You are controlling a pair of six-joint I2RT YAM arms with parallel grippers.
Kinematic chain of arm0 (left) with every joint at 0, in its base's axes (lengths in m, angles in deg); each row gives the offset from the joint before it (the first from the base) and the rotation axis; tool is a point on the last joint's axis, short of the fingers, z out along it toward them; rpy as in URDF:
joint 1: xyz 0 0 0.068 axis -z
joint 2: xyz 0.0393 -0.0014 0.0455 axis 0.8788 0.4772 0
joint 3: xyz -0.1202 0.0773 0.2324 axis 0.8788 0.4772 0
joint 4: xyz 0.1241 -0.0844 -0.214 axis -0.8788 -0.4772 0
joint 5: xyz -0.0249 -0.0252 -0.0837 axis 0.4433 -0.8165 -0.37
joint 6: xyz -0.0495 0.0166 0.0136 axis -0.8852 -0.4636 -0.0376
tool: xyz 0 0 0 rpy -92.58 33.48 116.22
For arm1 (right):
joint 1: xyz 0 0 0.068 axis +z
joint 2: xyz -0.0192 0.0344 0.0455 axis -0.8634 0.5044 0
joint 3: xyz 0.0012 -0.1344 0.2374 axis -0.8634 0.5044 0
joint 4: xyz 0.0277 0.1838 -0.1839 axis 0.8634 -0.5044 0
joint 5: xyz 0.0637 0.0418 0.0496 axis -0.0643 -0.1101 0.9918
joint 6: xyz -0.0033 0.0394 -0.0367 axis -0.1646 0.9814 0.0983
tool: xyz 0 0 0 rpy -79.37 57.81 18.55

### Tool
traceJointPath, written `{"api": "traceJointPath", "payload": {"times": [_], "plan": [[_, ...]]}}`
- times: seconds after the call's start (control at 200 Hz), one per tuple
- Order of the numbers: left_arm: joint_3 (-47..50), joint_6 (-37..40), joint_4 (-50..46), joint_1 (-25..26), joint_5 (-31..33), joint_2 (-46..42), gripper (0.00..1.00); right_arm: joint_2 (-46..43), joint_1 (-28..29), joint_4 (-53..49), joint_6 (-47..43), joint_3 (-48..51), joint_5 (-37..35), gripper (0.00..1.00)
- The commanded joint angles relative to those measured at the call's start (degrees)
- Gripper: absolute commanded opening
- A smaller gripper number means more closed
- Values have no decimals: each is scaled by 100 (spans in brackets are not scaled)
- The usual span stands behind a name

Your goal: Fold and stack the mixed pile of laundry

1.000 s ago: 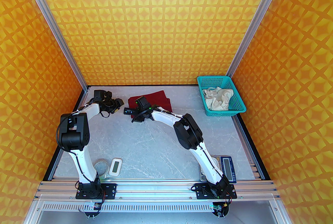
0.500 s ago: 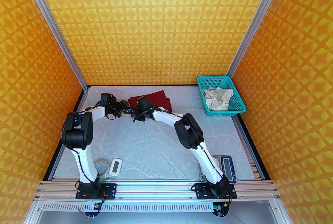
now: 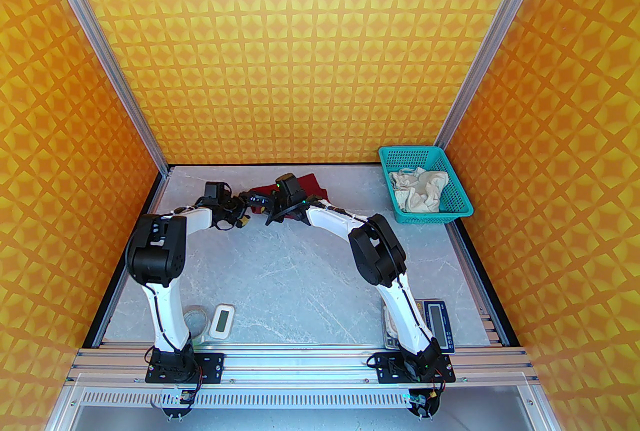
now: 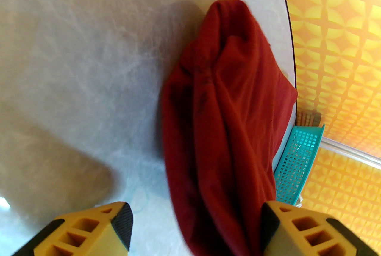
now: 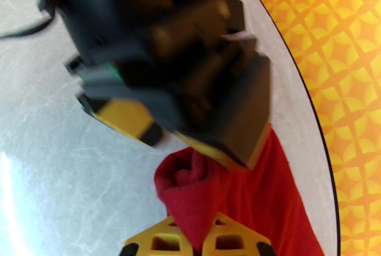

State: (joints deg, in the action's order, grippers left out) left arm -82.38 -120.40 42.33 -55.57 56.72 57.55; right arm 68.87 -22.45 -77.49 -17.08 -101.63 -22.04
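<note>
Pinching the near-left corner of the dark red shirt (image 5: 262, 198), the right gripper (image 5: 198, 234) has its yellow fingers (image 5: 253, 234) pressed together on a bunched fold of the cloth, which rises in a hump off the table (image 3: 300, 279). The left gripper (image 4: 195, 219) faces it from the left with its jaws standing apart. The same hump of cloth runs between them but is not squeezed. In the right wrist view one of its fingers is at the very edge of the fold, touching or just beside it, I cannot tell which. So the left arm is the nearer one for a second hold, and the cloth lies where its jaws would meet. From there the shirt stretches away as one long gathered ridge, its axis roughly in line with the left gripper's own reach, running rightward along the far part of the table. The surface is smooth, pale, marble-patterned board, so the cloth should slide rather than catch. Room is tight behind the shirt, where the table's far edge and the orange patterned wall (image 3: 300, 43) are near, and wide open toward the arms' bases. The cream-white shorts (image 3: 417, 191) lie crumpled in the teal basket (image 3: 410, 151) at the far right corner, well apart from both grippers
</note>
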Motion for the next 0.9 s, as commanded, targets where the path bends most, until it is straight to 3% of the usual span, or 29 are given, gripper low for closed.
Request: {"api": "traceJointPath", "payload": {"times": [0.0, 0.28, 0.34, 0.43, 0.55, 0.57, 0.615, 0.785, 0.895], "plan": [[-98, -548, 543, 82, 143, 249, 74, -273, 5, 173, 73, 99, 265, 0], [-405, -994, 585, 200, 404, 425, 74, -304, 1, 299, 113, 174, 373, 0], [-493, -1087, 556, 237, 463, 502, 70, -324, 2, 348, 134, 193, 371, 0], [-616, -1207, 653, 286, 472, 641, 52, -353, 1, 399, 147, 207, 353, 0], [-763, -1137, 503, 299, 596, 716, 16, -402, 1, 523, 204, 298, 216, 0], [-794, -1083, 445, 295, 616, 727, 11, -417, 1, 562, 241, 331, 169, 4], [-915, -900, 272, 273, 626, 734, 0, -486, -6, 687, 364, 433, 91, 15], [-1528, 607, -795, 60, 705, 685, 0, -1177, -140, 1055, 1140, 1301, 25, 42], [-2501, 2155, -2208, -270, 778, 816, 0, -1990, -239, 1689, 1887, 2448, -84, 47]]}}
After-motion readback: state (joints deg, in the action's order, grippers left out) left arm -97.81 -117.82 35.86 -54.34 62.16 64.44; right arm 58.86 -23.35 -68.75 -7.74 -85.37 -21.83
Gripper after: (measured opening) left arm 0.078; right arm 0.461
